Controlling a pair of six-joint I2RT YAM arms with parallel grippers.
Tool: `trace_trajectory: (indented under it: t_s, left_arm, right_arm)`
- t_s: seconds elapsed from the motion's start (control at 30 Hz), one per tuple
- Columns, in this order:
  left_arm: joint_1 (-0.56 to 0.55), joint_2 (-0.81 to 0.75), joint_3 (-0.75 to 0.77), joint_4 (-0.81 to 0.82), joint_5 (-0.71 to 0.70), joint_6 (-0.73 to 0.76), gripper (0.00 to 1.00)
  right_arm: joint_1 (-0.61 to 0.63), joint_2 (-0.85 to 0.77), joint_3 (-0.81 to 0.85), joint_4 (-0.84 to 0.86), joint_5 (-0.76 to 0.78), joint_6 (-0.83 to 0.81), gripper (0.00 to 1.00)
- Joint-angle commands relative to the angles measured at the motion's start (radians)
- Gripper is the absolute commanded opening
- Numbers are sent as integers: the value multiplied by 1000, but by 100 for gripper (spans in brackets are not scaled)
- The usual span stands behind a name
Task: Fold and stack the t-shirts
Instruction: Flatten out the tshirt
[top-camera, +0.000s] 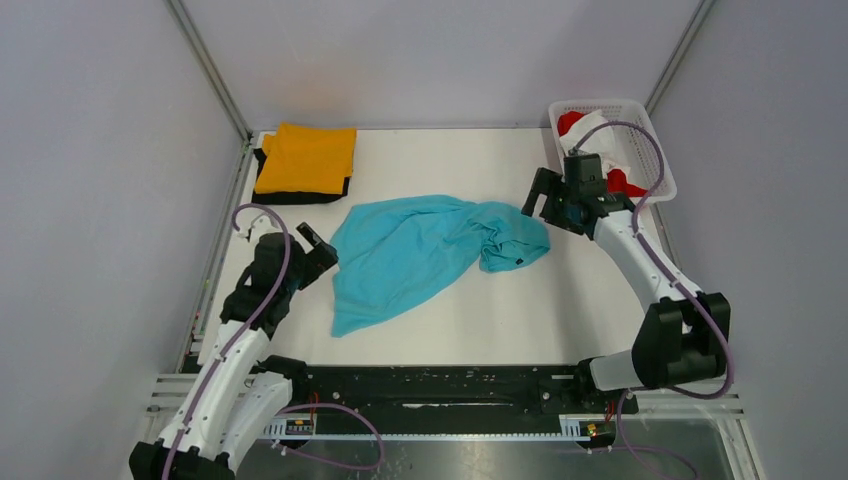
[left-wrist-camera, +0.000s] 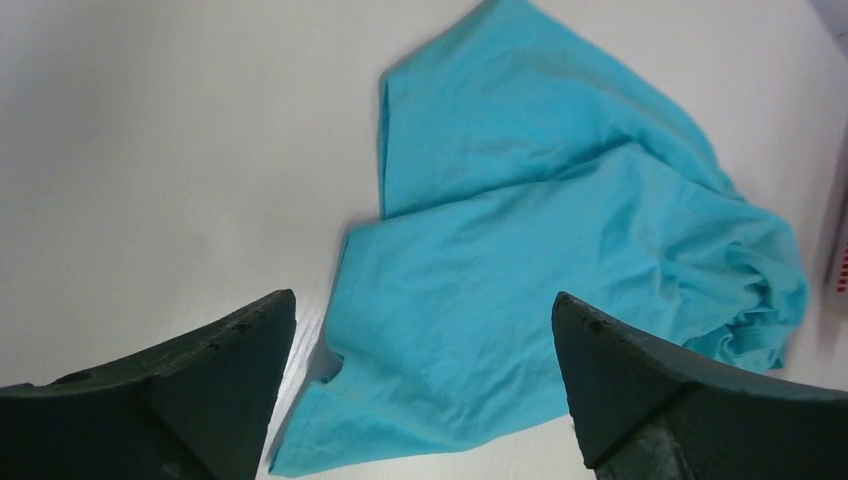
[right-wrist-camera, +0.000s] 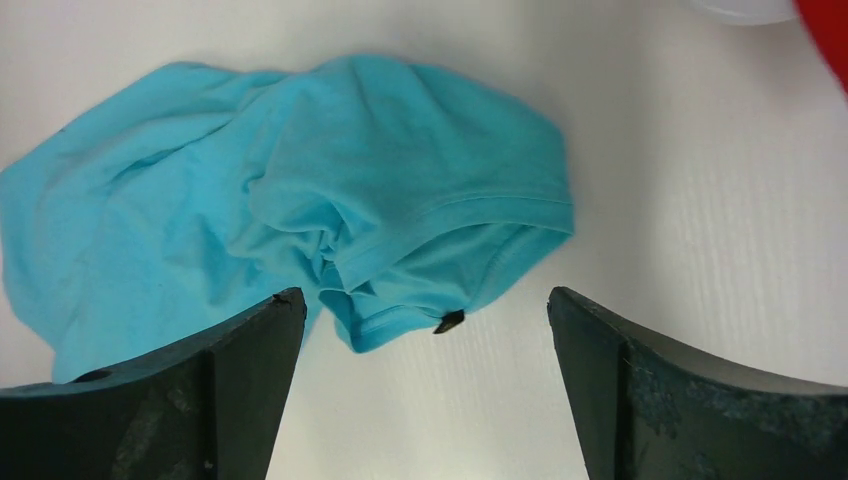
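Observation:
A turquoise t-shirt (top-camera: 420, 255) lies crumpled on the white table, spread at its left and bunched at its right end (right-wrist-camera: 300, 200). My left gripper (top-camera: 318, 250) hovers open by the shirt's left edge, and that edge (left-wrist-camera: 520, 230) shows between its fingers (left-wrist-camera: 422, 297). At the bunched end my right gripper (top-camera: 548, 208) is open (right-wrist-camera: 425, 293) and holds nothing. A folded orange t-shirt (top-camera: 305, 158) rests on a black one (top-camera: 300, 197) at the back left. Red (top-camera: 570, 122) and white (top-camera: 600, 130) shirts sit in the basket.
The white lattice basket (top-camera: 600, 105) stands at the back right corner, just behind the right gripper. Metal frame rails (top-camera: 225, 230) run along the table's edges. Grey walls close in both sides and the back.

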Motion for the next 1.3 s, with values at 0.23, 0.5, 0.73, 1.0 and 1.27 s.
trace_trajectory:
  t_s: [0.23,0.5,0.73,1.0,1.27]
  left_arm:
    - [-1,106,-118,-4,132,-74,99]
    - [-67,122,-221,-19,199,-155,94]
    - [-198,167,-244,-35,121,-251,87]
    - [-291,294,-209,43,95,-287,62]
    - [-360,362,-152,91,13,-305,0]
  right_arm:
    - [5,-169,-225,74,32,4,100]
    - [49,-194,-341,122,-39,33,98]
    - [115,-135,-357,175,-60,49,92]
    - [247,-22,-330,226,30,92,86]
    - [320,138,-245,249,101,77,75]
